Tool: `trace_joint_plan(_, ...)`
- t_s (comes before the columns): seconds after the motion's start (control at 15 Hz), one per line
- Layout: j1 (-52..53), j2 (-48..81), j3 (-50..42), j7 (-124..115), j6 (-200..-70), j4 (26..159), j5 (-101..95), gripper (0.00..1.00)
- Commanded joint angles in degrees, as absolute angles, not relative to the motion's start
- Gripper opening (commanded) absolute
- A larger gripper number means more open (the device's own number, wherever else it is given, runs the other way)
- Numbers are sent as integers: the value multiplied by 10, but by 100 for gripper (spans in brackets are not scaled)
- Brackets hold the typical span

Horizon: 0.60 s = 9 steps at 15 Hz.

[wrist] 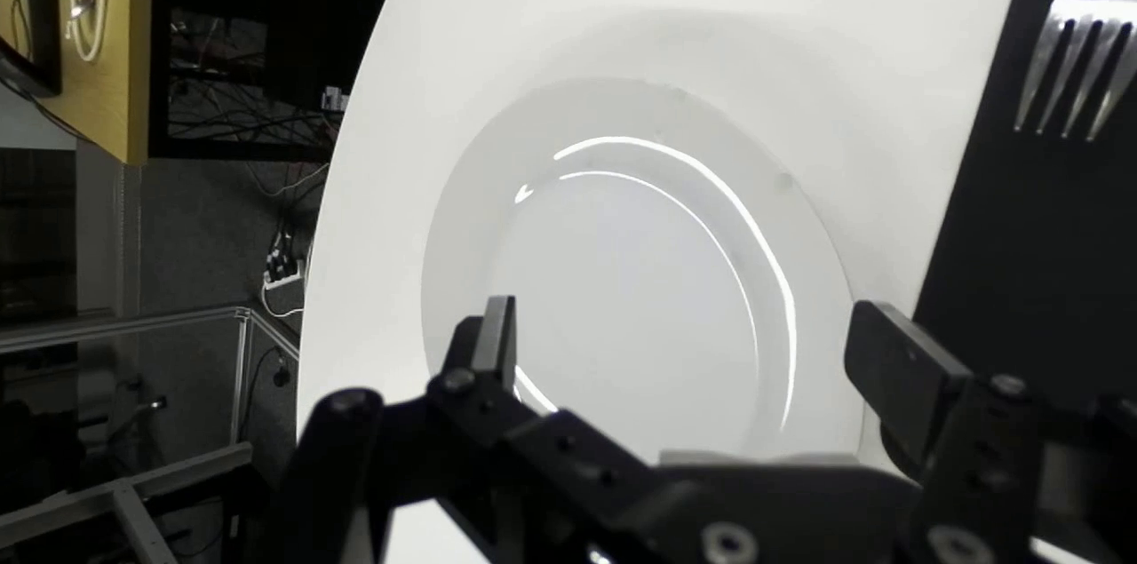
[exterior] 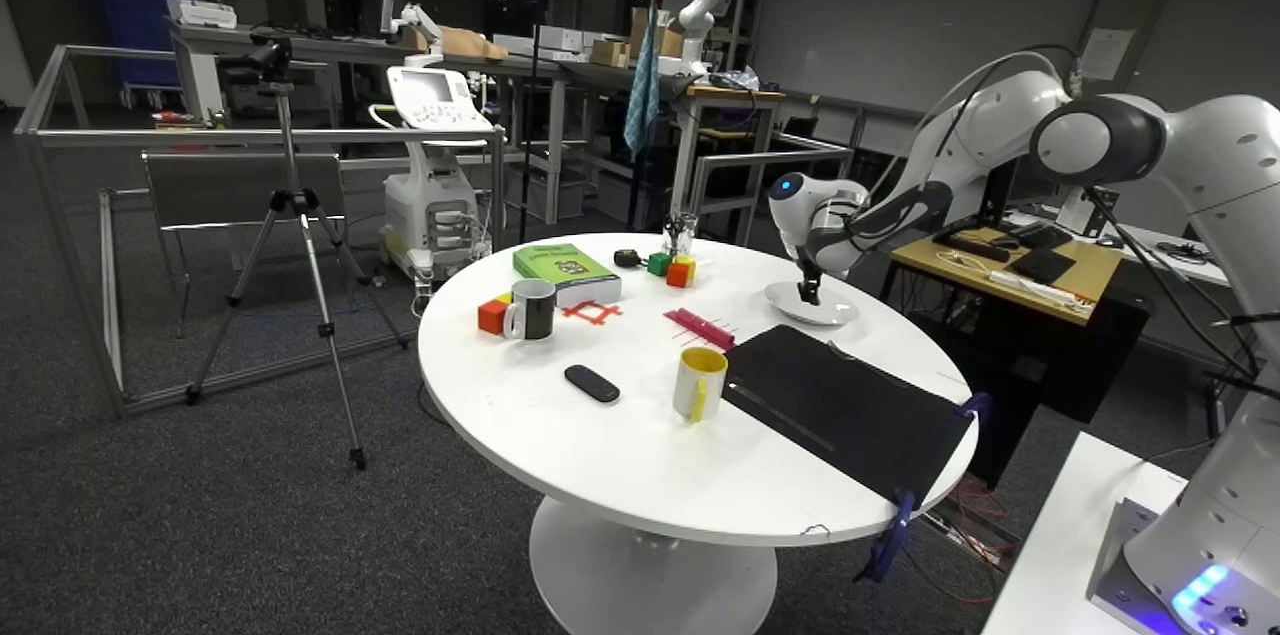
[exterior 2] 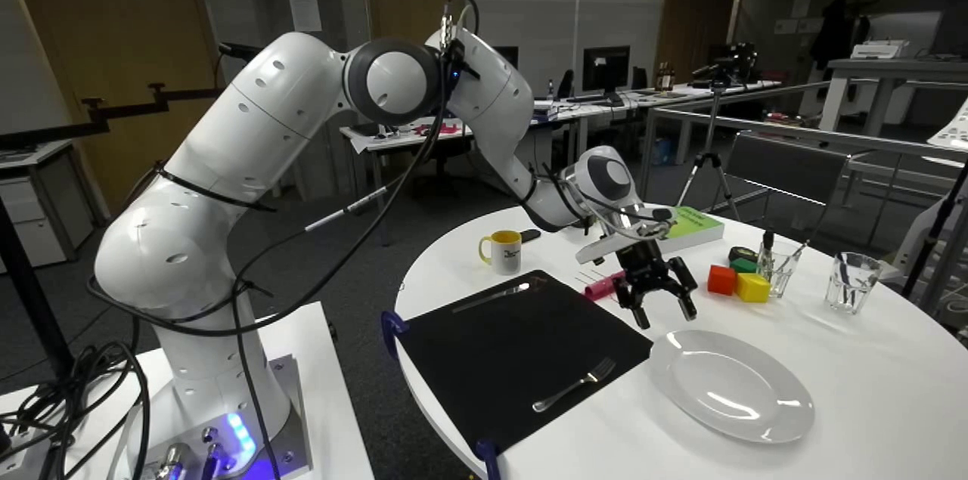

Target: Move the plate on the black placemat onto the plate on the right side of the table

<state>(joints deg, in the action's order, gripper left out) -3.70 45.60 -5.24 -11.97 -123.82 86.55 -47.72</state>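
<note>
From left in an exterior view, a white robot arm reaches over a round white surface, where blue clamps sit along the left edge at two corners of a black placemat. A knife lies along the placemat's far side, a fork along its near side, and a yellow-and-white mug stands upright beyond, toward the far edge. At center, just right of a pink object, the hand hangs with its fingers spread wide apart. A green-and-white book lies by the far edge. The white plate rests just right of the placemat, toward the near edge; in the wrist view it shows beneath the parted fingers. A red block, a yellow block and a green block cluster beside a glass holding slender items, and another glass stands upright near the right edge.
</note>
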Motion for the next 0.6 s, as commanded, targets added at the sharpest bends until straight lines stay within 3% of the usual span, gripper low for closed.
trace_joint_plan(0.0, -40, 437, -51, -72, -1226, 855, -417, 100)
trace_joint_plan(0.53, -34, 351, -46, 4, -1239, 883, -262, 100)
